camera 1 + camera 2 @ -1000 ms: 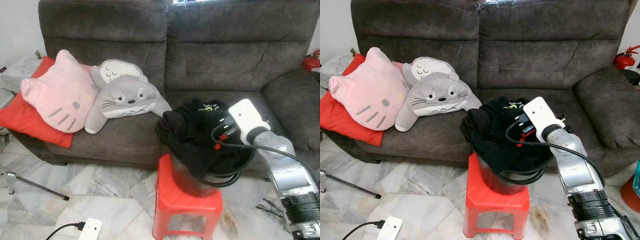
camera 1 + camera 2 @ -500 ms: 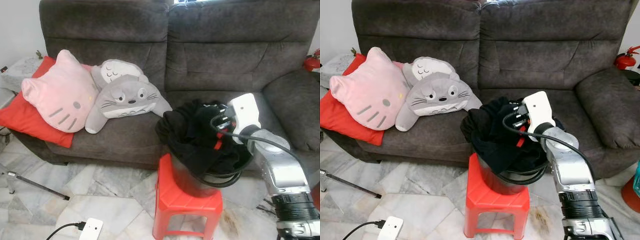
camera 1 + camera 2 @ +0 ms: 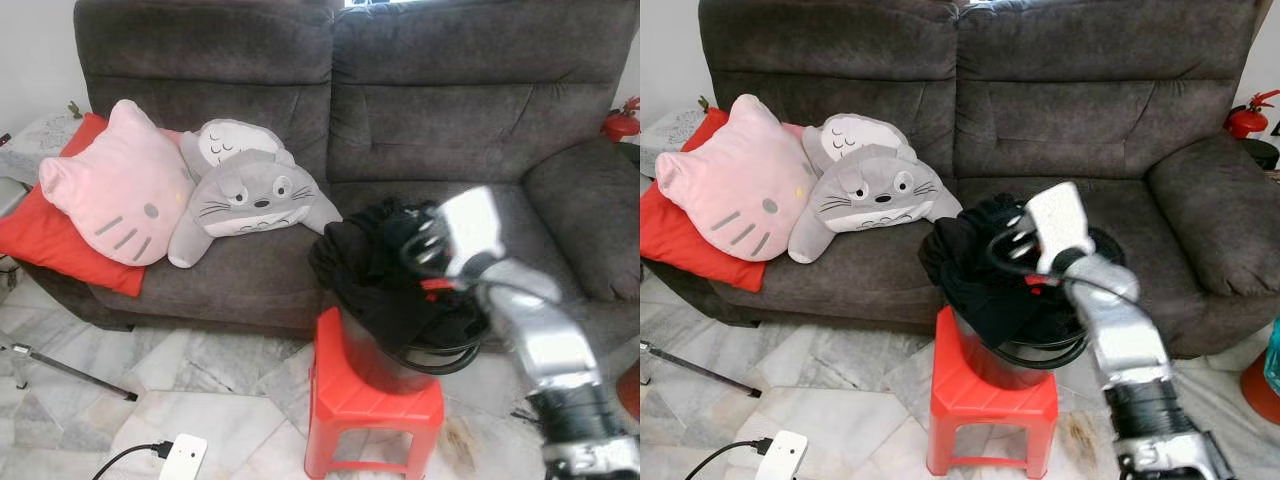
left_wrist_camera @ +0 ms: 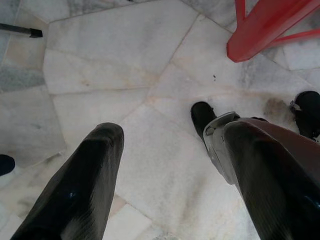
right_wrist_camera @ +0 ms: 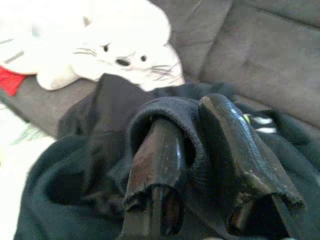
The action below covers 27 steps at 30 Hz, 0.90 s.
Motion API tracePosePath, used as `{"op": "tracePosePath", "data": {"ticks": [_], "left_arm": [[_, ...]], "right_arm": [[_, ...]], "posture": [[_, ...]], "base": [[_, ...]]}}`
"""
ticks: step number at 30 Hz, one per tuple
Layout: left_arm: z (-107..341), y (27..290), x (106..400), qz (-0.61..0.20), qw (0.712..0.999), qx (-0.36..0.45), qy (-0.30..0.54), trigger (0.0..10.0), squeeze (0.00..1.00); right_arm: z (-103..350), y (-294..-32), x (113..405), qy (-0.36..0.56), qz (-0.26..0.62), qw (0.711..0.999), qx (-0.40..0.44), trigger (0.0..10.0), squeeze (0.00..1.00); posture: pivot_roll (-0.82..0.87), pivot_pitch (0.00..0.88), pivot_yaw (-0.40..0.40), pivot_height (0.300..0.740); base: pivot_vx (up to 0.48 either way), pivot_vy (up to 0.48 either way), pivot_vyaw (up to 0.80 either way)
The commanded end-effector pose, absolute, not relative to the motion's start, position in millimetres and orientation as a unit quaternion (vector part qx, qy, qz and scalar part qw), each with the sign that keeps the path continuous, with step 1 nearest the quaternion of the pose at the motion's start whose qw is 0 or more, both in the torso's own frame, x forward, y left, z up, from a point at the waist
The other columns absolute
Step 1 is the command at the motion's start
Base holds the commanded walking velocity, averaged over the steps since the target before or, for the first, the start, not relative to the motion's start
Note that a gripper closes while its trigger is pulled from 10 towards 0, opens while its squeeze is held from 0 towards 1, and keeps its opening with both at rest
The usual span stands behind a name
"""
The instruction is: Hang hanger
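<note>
1. Head views: at centre frame, the right gripper [image 3: 1012, 232] reaches into dark clothes [image 3: 385, 275] heaped in a basket [image 3: 440, 358] on a red stool [image 3: 375, 405]. No hanger can be made out.
2. Right wrist view: the fingers [image 5: 240, 155] pinch a fold of soft, limp, dark fabric.
3. Left wrist view: the left gripper [image 4: 170, 165] hangs spread wide above the floor [image 4: 110, 65].

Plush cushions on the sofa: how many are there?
4. The pink cat cushion leans on the red cushion at the sofa's left end. The grey plush lies beside them, with a second grey plush behind it. More may be hidden.
</note>
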<state>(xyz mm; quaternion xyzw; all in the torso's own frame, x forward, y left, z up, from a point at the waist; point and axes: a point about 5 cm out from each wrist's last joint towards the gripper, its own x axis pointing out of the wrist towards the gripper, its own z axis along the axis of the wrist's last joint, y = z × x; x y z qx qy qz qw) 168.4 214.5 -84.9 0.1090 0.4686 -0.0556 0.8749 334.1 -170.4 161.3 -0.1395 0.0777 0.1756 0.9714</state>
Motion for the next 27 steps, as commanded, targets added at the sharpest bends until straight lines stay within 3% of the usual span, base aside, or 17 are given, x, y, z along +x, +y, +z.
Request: {"op": "tracePosePath", "data": {"ticks": [1,10,19,20,21,22,27], "left_arm": [[-86.3,217.0,164.8,-0.057,0.869,0.114,0.478,10.0,0.00],[-86.4,216.5,164.8,-0.057,0.869,0.114,0.479,10.0,0.00],[-86.4,216.8,164.6,-0.057,0.868,0.114,0.479,10.0,0.00],[-86.4,216.9,164.6,-0.057,0.868,0.114,0.479,10.0,0.00],[-86.4,216.9,164.6,-0.056,0.868,0.115,0.479,10.0,0.00],[-86.4,217.1,164.6,-0.056,0.868,0.115,0.480,10.0,0.00],[-86.3,217.2,164.7,-0.057,0.868,0.115,0.479,10.0,0.00]], "right_arm": [[169.4,-173.5,336.4,0.067,0.169,0.972,-0.151,10.0,0.00],[158.4,-193.2,336.9,0.107,0.123,0.965,-0.208,10.0,0.00],[154.6,-197.3,336.8,0.116,0.117,0.965,-0.203,10.0,0.00],[154.2,-196.7,336.7,0.116,0.119,0.966,-0.200,7.8,0.00],[153.8,-195.9,336.5,0.116,0.121,0.966,-0.198,2.9,0.00],[153.4,-194.5,336.3,0.115,0.124,0.966,-0.198,0.0,0.00],[153.2,-191.6,336.3,0.114,0.128,0.965,-0.196,0.0,0.00]], "posture": [[-0.18,0.000,0.050,0.740],[-0.19,0.000,0.050,0.740],[-0.18,0.000,0.049,0.740],[-0.18,0.000,0.049,0.740],[-0.18,0.000,0.049,0.740],[-0.18,0.000,0.050,0.740],[-0.18,0.000,0.051,0.740]], "base": [[0.000,0.000,0.00],[0.000,0.000,0.00],[0.000,0.000,0.00],[0.000,0.000,0.00],[0.000,0.000,0.00],[0.000,0.000,0.00],[0.000,0.000,0.00]]}}
